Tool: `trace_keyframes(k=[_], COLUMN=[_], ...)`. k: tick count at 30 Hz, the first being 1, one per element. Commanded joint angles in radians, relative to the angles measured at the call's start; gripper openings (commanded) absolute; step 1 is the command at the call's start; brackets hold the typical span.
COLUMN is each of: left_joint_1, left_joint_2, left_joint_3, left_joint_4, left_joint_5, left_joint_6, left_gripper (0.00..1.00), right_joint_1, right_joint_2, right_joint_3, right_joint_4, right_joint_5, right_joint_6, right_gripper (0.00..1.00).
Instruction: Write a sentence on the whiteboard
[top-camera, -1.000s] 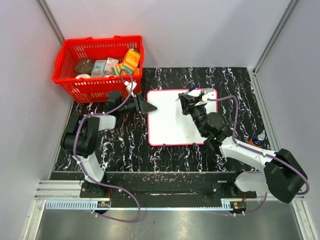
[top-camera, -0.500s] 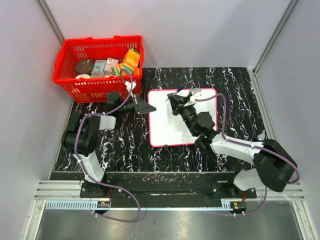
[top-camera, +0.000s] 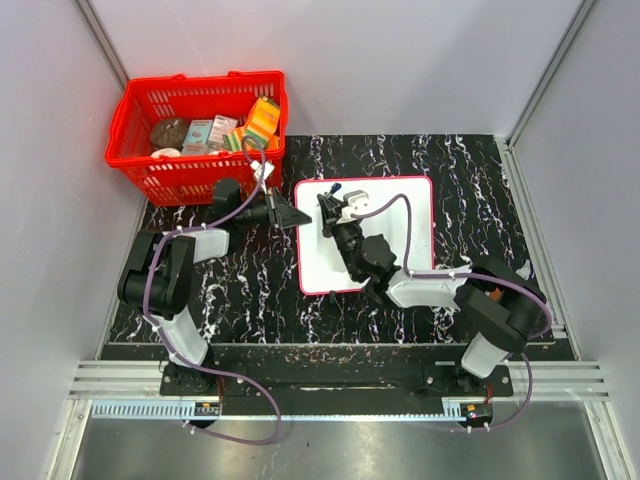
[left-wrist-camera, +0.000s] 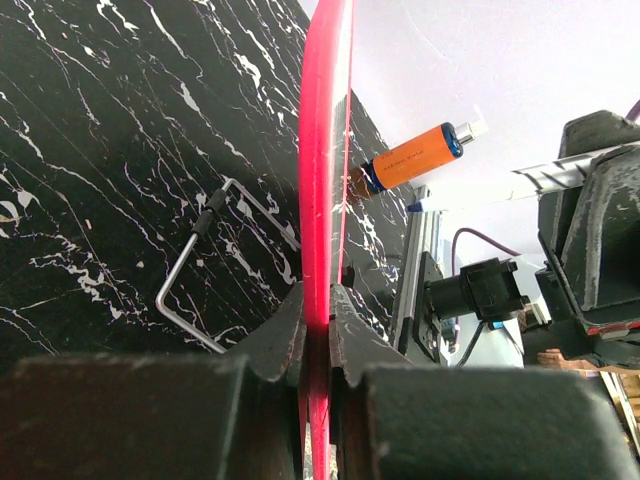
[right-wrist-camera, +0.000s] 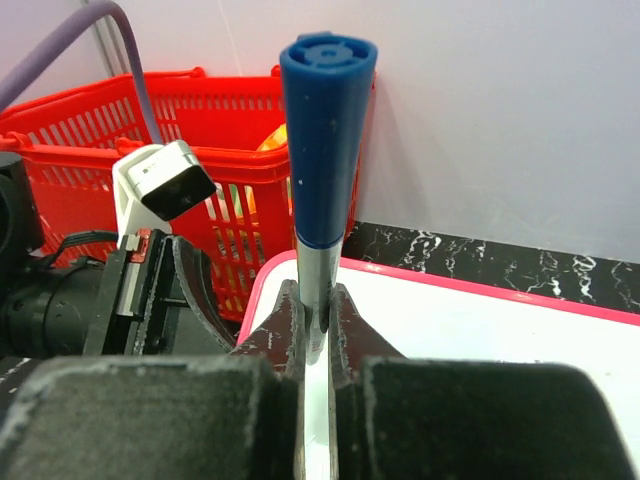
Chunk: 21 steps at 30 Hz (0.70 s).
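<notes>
Right gripper, clamped on the blue marker, sits at the whiteboard's ten-o'clock corner; its white face runs toward three o'clock.

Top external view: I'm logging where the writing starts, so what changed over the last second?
The right gripper, shut on the blue marker, swept left over the whiteboard, from the middle of its far edge to its far left. The left gripper closed on its left edge; the board held still.
</notes>
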Motion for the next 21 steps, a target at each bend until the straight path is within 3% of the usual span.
trace_keyframes(k=[1, 21], left_joint_1=[0.004, -0.007], left_joint_2=[-0.028, -0.04], left_joint_3=[0.02, 0.023], left_joint_4=[-0.028, -0.086], left_joint_5=[0.039, 0.039], left_joint_6=[0.103, 0.143], left_gripper=[0.0, 0.0], right_joint_1=[0.022, 0.022], right_joint_2=[0.031, 0.117], right_joint_3=[0.039, 0.061], right_joint_4=[0.198, 0.226], right_joint_5=[0.111, 0.134], right_joint_6=[-0.108, -0.059], right_gripper=[0.0, 0.0])
